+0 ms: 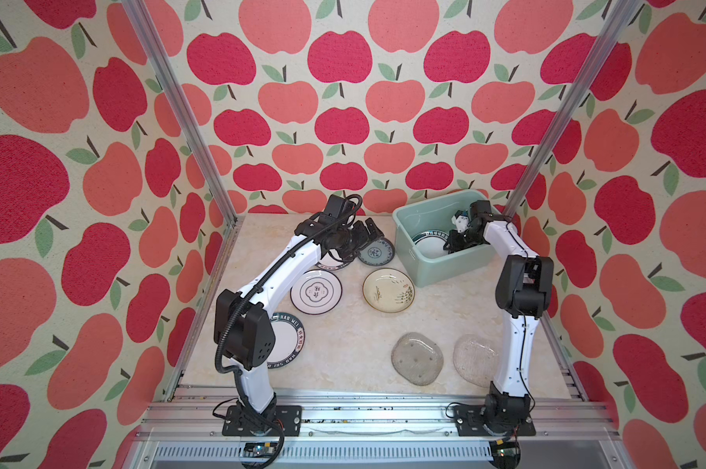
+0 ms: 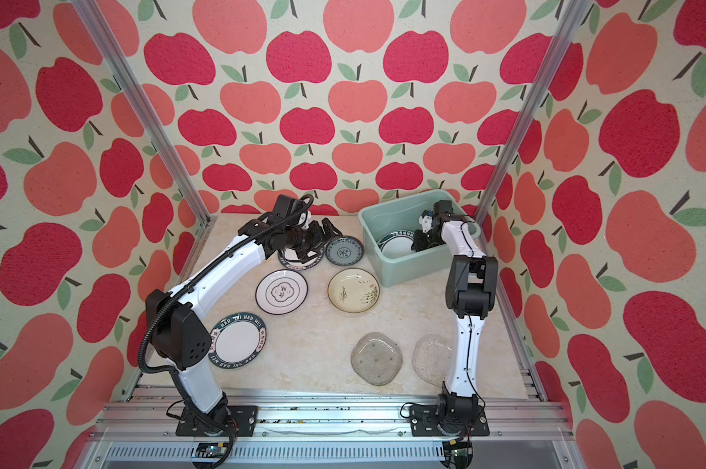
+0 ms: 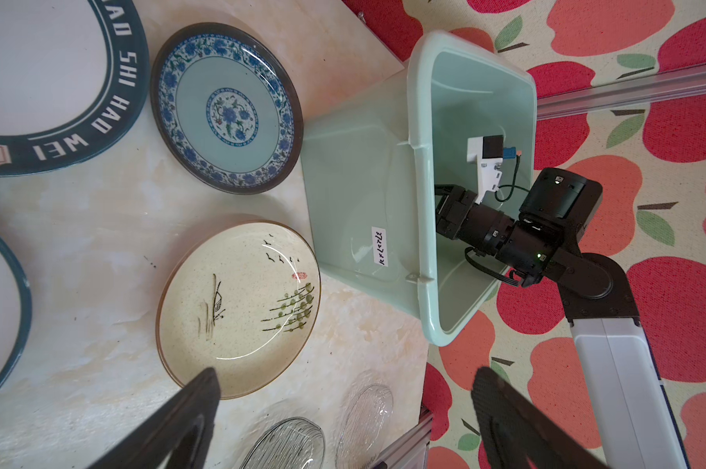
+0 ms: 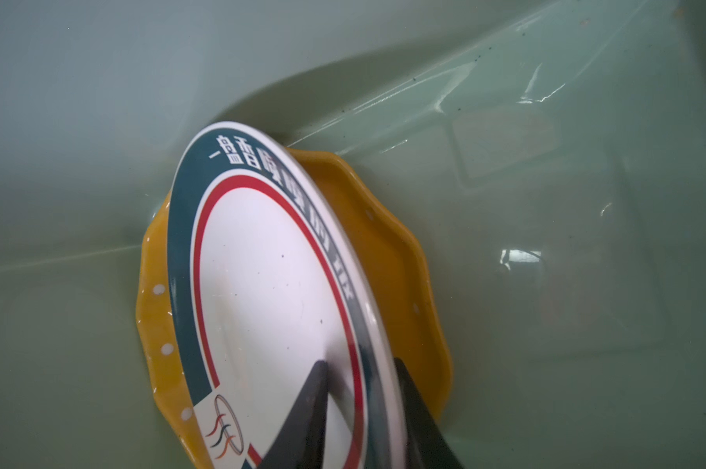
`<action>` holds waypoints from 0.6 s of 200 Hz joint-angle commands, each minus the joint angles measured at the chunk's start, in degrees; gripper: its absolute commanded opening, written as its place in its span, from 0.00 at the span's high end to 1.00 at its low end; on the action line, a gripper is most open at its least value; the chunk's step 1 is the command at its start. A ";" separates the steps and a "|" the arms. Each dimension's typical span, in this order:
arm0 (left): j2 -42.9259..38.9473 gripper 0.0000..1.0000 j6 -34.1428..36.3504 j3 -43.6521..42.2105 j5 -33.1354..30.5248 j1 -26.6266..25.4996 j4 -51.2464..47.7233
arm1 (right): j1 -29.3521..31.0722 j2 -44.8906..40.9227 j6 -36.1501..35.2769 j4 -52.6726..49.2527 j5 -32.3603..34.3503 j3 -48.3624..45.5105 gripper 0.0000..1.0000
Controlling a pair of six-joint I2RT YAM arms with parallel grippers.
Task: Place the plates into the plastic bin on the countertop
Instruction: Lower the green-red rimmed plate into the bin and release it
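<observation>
Right claw point(image 4: 361, 365) deep in bin point(image 1: 444, 273), jaws narrowly apart astride rim of banded plate point(image 4: 270, 284); pinching or loose, cannot tell. Plate tilted over yellow plate point(image 4: 400, 260): edge hold suits lowering past bin wall and stacking. Left claw point(image 1: 367, 232) wide open above counter point(image 1: 343, 349) near blue plate point(image 1: 377, 251), probably poised for next pick. Seven plates lie on counter.

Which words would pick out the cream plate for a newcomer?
Find the mint-green plastic bin at the far right of the countertop. The cream plate lies flat by the bin's near left corner. Unlike the blue plate and white plate beside it, it shows a painted boat and reeds.
</observation>
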 commanded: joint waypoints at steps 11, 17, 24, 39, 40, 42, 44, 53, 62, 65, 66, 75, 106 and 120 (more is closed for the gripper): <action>1.64 0.01 -0.12 2.86 0.44 0.25 -2.79 | -0.04 2.82 -1.87 -0.49 4.43 1.39 0.70; 1.75 0.01 -0.12 2.85 0.44 0.25 -2.87 | 0.03 2.94 -1.97 -0.48 4.52 1.39 0.70; 1.89 0.01 -0.16 2.94 0.42 0.27 -2.88 | 0.01 3.03 -2.05 -0.47 4.91 1.47 0.70; 2.09 0.01 -0.18 3.03 0.30 0.25 -3.03 | 0.00 3.22 -2.36 -0.63 5.67 1.71 0.67; 2.06 0.01 -0.23 3.03 0.26 0.25 -3.04 | 0.02 3.22 -2.34 -0.64 5.77 1.68 0.67; 2.11 0.01 -0.21 3.03 0.27 0.25 -3.05 | 0.00 3.22 -2.39 -0.64 5.88 1.72 0.67; 2.12 0.01 -0.21 3.03 0.25 0.25 -3.10 | 0.03 3.22 -2.40 -0.69 6.00 1.67 0.66; 2.10 0.01 -0.23 3.03 0.09 0.25 -3.12 | 0.04 3.14 -2.47 -0.85 6.62 1.73 0.65; 1.99 0.01 -0.17 3.03 -0.11 0.25 -3.23 | 0.00 2.89 -2.57 -0.95 6.88 1.74 0.62; 1.92 0.01 -0.14 3.03 -0.20 0.25 -3.32 | 0.04 2.83 -2.62 -1.05 6.91 1.74 0.62; 1.89 0.01 -0.17 3.03 -0.26 0.25 -3.32 | 0.04 2.76 -2.60 -1.07 6.96 1.74 0.62; 1.70 0.01 0.04 3.03 -0.63 0.26 -3.57 | 0.03 2.31 -2.68 -1.14 7.19 1.75 0.60; -0.55 0.01 0.49 2.21 -2.81 0.30 -4.68 | 0.02 -1.19 -2.32 -1.73 8.16 1.98 0.50; -2.45 0.01 0.75 1.27 -4.22 0.26 -5.11 | -0.07 -3.31 -1.74 -2.33 8.15 2.76 0.47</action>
